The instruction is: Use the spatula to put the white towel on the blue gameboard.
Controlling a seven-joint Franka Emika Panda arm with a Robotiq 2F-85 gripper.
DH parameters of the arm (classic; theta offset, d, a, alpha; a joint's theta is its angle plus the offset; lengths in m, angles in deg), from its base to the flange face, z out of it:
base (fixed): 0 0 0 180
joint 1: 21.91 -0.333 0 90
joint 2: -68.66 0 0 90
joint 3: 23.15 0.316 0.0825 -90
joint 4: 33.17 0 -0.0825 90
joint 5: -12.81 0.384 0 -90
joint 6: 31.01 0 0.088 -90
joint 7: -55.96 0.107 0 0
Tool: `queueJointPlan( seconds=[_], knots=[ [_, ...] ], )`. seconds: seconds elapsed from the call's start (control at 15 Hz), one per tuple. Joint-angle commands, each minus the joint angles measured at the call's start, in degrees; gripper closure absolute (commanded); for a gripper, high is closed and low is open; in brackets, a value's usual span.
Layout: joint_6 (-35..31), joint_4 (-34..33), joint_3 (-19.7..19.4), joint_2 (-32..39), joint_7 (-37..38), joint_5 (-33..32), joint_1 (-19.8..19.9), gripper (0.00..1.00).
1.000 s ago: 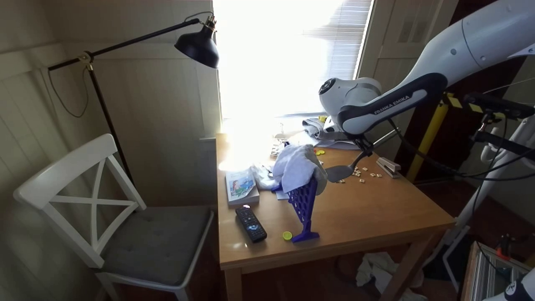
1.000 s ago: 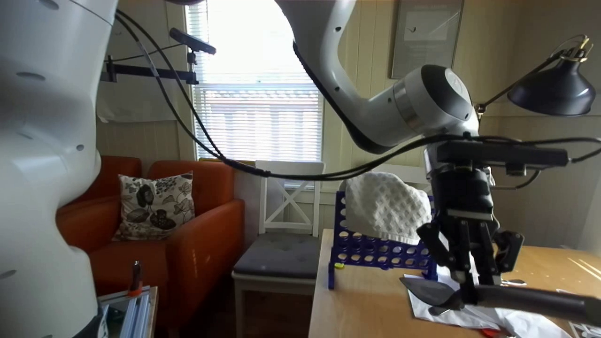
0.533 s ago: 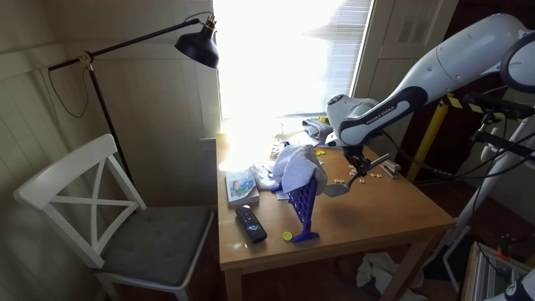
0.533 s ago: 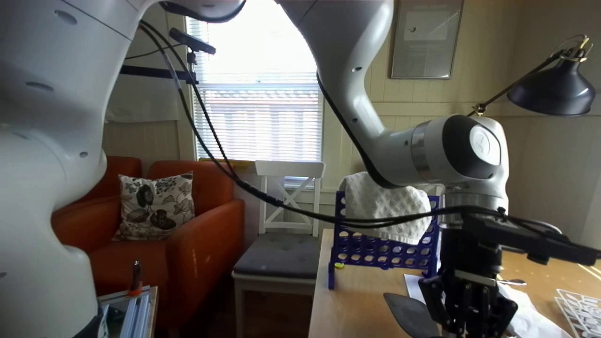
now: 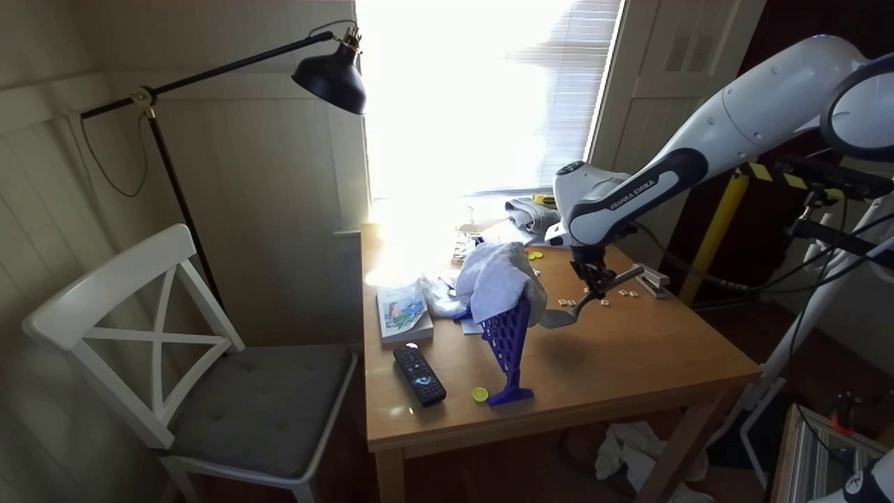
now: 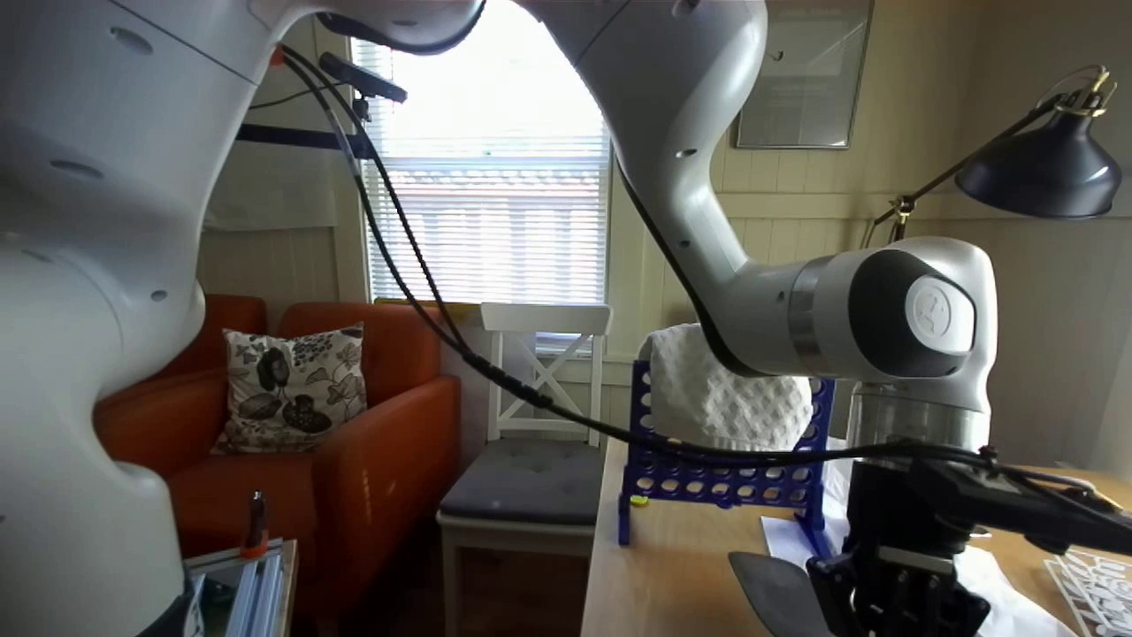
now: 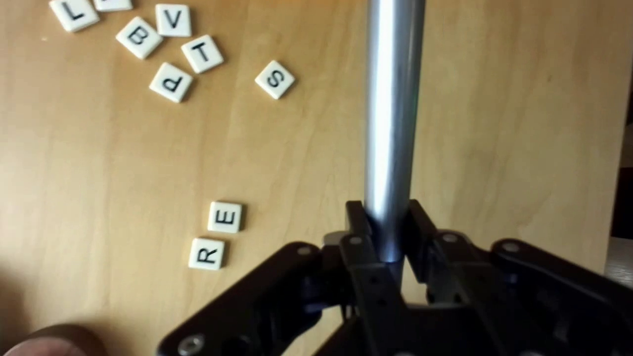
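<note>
Pinching the spatula (image 7: 394, 123) by its handle: fingers (image 7: 358, 249) narrow, snug on both sides of it. The towel (image 5: 497, 279) is off to the blade side of the fingers, draped over the top of the gameboard (image 5: 518, 339). The spatula isn't placed yet; I'm still holding it above the worktop.

Risks:
- Blade sits just beside the towel's hanging edge, contact unclear. A swing that way could hook it and drag it off.
- The gameboard is a thin upright on small feet; a blade bump could tip it, towel and all.
- Handle looks round and smooth, so it may roll in the pinch if the blade catches.
- Letting go up here would likely drop it on the worktop (image 5: 628, 356) below.

Text: arm (image 5: 726, 126) above the fingers reads FRANKA EMIKA. Letter tiles (image 7: 225, 216) left of the fingers in the wrist view: L, B, V, T, P, S, E, R, plus one cut off. Book (image 5: 404, 313), past the towel from the fingers: cover art, no title I can read.
</note>
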Motion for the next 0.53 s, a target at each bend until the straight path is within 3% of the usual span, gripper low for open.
queueJointPlan(
  seconds=[0.0, 0.07, 0.13, 0.33, 0.4, 0.47],
  knots=[
    [-7.7, 1.6, -0.2, -1.6, -4.3, 1.0, 0.4, 0.94],
    [-7.9, 1.1, -0.1, -1.1, -5.6, 1.3, 0.3, 0.94],
    [-5.9, 0.0, -1.1, -0.1, -2.8, 0.7, -1.0, 0.78],
    [-6.9, 0.0, -1.1, -0.1, -4.0, 0.7, -1.0, 0.78],
    [-7.9, 1.0, -0.8, -0.8, -2.9, 1.6, -1.0, 0.94],
    [-7.2, 0.3, -0.4, -0.2, -2.8, 2.4, -1.2, 0.94]
  ],
)
